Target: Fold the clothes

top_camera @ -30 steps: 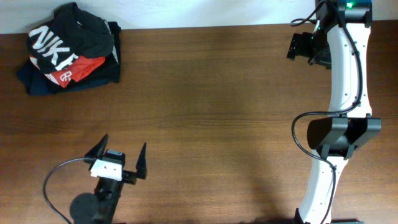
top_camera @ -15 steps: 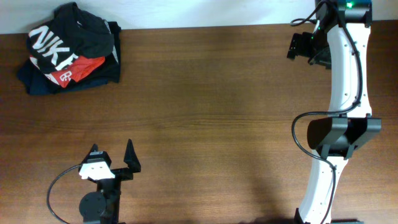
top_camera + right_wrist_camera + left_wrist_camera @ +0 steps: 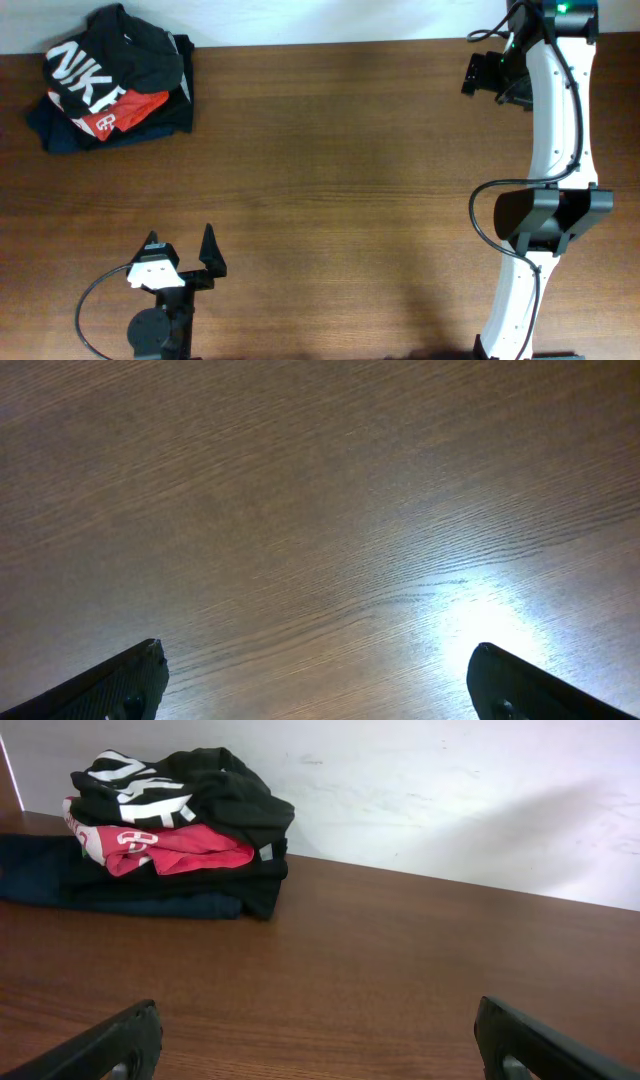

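T-shirt [image 3: 215, 790] far beyond left jaws

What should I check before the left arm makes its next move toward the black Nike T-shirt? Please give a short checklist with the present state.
1. Left gripper open and empty: ok.
2. Right gripper open and empty: ok.
3. Nike T-shirt on top of the pile, nothing over it: ok.
4. T-shirt apart from the red shirt: not ok, it lies on it.
5. Path over the table from left gripper to pile free of things: ok.
6. Collar or hem exposed for a grasp: cannot tell.
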Controlling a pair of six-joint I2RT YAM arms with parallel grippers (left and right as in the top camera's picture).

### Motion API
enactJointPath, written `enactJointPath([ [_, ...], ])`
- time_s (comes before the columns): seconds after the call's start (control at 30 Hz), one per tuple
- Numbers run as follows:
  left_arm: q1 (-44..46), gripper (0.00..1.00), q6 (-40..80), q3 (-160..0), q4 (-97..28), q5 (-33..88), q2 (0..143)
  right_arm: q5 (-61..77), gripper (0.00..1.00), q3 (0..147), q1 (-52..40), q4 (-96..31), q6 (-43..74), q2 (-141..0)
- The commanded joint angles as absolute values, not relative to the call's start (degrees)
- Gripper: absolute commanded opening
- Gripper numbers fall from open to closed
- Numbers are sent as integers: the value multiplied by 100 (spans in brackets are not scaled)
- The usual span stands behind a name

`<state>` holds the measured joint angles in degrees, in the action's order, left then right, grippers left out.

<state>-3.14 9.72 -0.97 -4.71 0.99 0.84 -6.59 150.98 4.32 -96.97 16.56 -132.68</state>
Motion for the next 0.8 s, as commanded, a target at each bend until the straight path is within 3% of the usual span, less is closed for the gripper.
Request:
enactJointPath([
  [0.0,-344,99,952,-49,-473,16,30,-711,99,15194,458,-9710,1723,-13085],
  [0.17,-344,99,952,-49,-473,14,30,-711,99,15194,451,-9710,1723,-12387],
  [0.53,-344,99,952,-49,-473,14,30,-711,99,15100,-207,-9714,1723,-8683],
  [0.77,-344,99,952,-49,-473,14,30,-727,99,13045,-224,-9428,1697,-6676],
])
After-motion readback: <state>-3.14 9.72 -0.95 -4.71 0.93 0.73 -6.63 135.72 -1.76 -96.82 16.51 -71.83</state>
